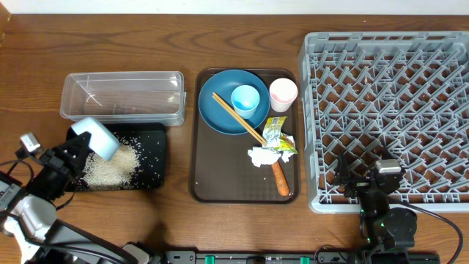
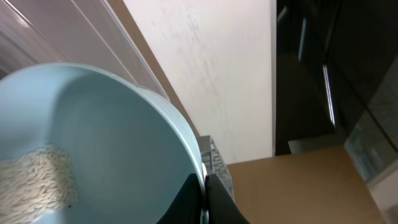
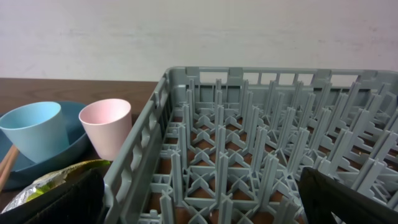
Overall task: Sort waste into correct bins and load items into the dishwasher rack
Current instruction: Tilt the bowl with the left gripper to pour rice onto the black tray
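Left gripper (image 1: 80,146) clamped on the rim of the pale-blue bowl (image 1: 97,138), tipped over the black tray (image 1: 155,166) at the table's 8 o'clock.
Rice grains (image 1: 110,165) heaped on the tray, some inside the bowl. Right gripper (image 1: 365,179) jaws wide, empty, at the dishwasher rack (image 1: 388,88) 6 o'clock edge. Chopsticks (image 1: 238,116) cross the dark-blue plate (image 1: 218,110), long axis 10 to 4 o'clock. Yellow-green wrapper (image 1: 275,132) print too small to read.

Grey dishwasher rack (image 3: 249,162) fills centre and right, pegs upright. Just left of its wall: pinkish-white cup (image 3: 107,127), then light-blue cup (image 3: 34,130) on dark-blue plate (image 3: 69,149). Yellow-green wrapper (image 3: 50,177) lower left. Right gripper (image 3: 205,194) fingers spread wide.
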Controlling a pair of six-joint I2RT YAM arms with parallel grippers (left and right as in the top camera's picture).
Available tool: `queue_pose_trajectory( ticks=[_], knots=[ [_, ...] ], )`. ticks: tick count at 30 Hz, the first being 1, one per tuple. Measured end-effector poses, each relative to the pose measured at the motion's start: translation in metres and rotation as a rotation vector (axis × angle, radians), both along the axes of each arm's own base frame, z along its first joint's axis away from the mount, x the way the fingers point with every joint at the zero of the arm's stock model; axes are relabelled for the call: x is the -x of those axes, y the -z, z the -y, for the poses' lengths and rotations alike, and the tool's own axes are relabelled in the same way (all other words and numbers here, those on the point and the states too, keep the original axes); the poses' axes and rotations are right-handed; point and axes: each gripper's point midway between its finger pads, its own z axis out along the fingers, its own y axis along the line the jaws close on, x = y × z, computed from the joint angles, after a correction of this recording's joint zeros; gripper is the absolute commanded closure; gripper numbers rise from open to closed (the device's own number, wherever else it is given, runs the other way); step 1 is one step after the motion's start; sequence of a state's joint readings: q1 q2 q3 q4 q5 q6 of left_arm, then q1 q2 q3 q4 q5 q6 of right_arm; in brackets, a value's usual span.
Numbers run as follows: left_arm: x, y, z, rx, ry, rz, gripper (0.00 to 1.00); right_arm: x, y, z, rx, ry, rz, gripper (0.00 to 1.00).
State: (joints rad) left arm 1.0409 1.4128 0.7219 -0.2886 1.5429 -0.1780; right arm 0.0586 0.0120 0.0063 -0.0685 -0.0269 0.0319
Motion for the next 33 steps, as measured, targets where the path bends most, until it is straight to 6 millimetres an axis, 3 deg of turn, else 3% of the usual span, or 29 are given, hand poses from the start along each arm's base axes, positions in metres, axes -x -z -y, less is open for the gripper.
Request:
queue_pose_trajectory(
  ticks=[7,33],
  knots=[
    [0.0055,0.0001,-0.0111,0.001,-0.041,-0.001,0.94,0.0000,-0.0001,0.0000,0.000,0.000,0.000,0.01],
    [0.0073,0.0036,-0.0069,0.098,-0.047,-0.059,0.94,0.0000,-0.0001,0.0000,0.000,0.000,0.000,0.01]
  ],
)
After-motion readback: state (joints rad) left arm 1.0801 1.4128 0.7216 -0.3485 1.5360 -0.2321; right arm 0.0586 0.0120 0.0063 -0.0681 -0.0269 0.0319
